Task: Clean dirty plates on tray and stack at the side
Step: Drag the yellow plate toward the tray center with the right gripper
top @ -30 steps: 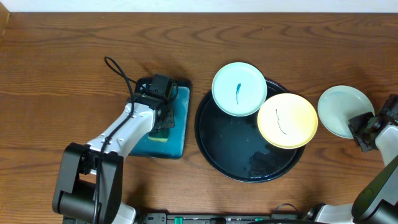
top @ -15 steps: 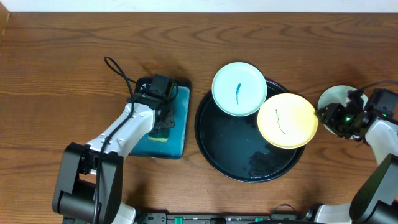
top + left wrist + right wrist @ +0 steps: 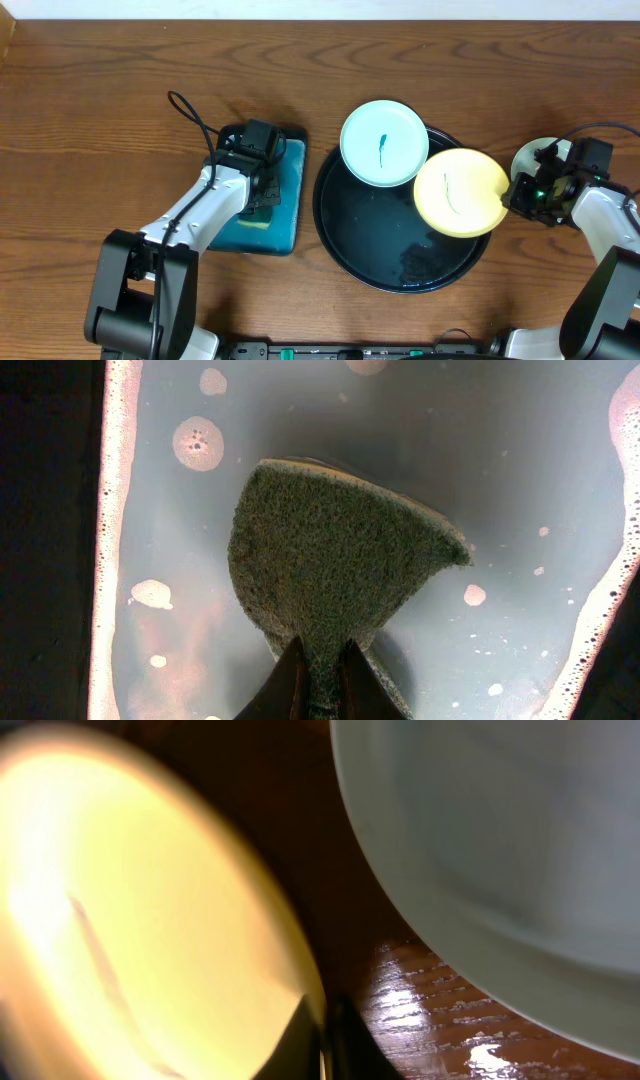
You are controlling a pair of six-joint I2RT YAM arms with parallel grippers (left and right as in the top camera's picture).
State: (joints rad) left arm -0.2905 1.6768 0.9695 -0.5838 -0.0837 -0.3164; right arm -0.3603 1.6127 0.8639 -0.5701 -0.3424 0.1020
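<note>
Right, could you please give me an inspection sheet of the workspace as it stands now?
Surface: brown wooden table.
Job's things: yellow plate on the black tray, apparently lifted at its right edge; mint plate with a blue squiggle overlaps the tray's far-left rim; pale plate on the table to the right, off the tray.
Clutter: nothing seen.
Grippers: left tool shut on the sponge in the soapy teal tray; right tool shut on the yellow plate's right rim.
Cables: black cable loops above the left arm; thin cable arcs above the right arm.
Surroundings: pale strip along the far edge.
</note>
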